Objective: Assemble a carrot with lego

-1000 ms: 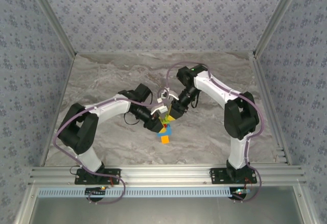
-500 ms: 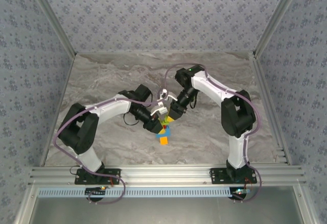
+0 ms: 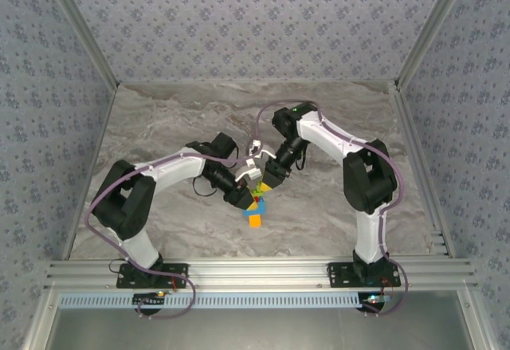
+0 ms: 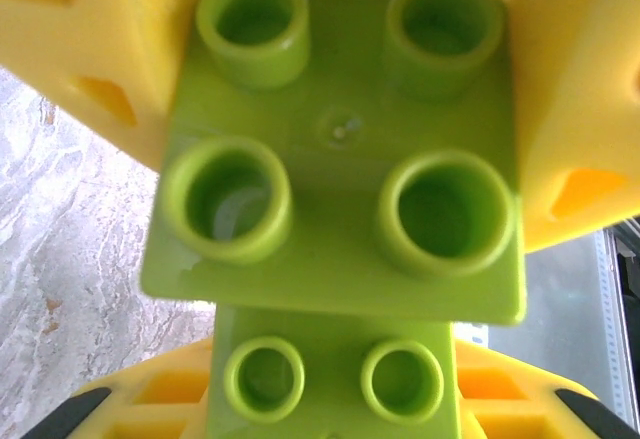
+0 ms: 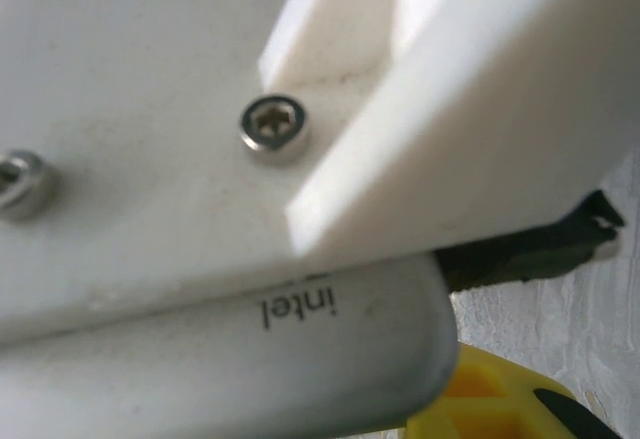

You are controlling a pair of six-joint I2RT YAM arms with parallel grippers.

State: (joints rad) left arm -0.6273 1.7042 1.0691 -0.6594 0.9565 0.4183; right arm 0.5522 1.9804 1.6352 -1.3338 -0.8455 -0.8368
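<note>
Left hand (image 3: 249,198) clenches the carrot (image 3: 255,219); right hand (image 3: 261,186) grasps its top lime-green lego (image 4: 335,149); a white camera housing (image 5: 180,189) blocks the right wrist's sight.

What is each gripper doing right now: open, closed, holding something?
Left gripper: closed on the carrot, at its lime-green end.
Right gripper: closed on a lime-green brick.
</note>
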